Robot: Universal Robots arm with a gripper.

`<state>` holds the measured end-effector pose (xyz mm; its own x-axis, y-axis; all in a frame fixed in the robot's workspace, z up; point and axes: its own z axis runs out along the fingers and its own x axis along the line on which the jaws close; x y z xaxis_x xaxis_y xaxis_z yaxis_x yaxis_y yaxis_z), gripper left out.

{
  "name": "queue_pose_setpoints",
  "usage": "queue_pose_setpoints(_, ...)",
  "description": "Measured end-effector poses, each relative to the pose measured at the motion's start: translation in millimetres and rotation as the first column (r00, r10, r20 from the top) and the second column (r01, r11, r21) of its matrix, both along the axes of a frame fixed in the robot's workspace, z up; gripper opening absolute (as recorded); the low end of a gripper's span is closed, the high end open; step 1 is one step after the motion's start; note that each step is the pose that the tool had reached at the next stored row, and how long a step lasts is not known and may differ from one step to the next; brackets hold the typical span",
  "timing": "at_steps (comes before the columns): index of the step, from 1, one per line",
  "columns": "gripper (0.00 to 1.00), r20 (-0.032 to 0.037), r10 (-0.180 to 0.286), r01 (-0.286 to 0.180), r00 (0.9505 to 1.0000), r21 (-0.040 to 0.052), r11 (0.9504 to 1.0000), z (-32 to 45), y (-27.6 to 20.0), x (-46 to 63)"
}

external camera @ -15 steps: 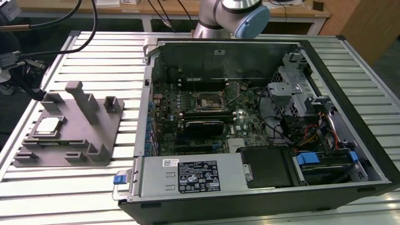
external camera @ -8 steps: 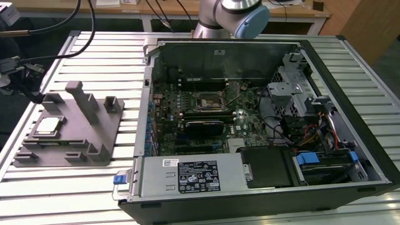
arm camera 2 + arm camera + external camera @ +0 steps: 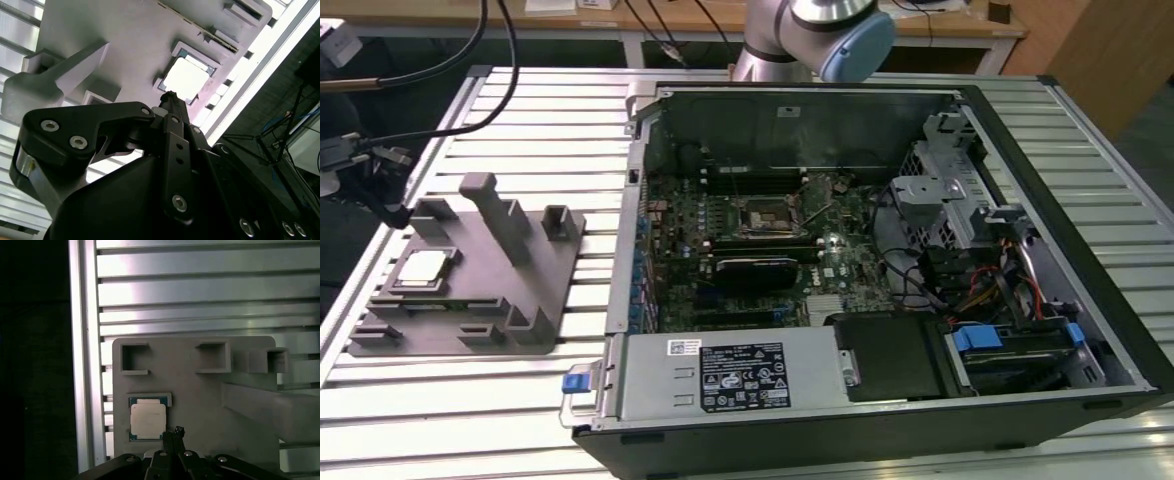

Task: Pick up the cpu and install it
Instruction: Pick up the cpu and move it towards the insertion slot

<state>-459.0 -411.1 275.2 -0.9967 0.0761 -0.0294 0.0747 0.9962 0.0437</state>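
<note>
Exterior view: cpu (image 3: 427,268) beside tray posts (image 3: 498,220)

Your exterior view overlooks the table (image 3: 454,420) from above; both wrist views face the shared grey tray (image 3: 195,400) closely.

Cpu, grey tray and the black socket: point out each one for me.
cpu (image 3: 148,421), first wrist view, middle of its silver top plate.
grey tray (image 3: 200,405), first wrist view, bare flat face beside the cpu.
black socket (image 3: 765,217), exterior view, its centre.
</note>
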Motion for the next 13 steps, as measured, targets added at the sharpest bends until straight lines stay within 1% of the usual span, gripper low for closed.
queue_pose_setpoints(13,0.11,-0.0001,0.0,0.0,1.0,0.0,1.0,-21.6,-1.4,-8.7)
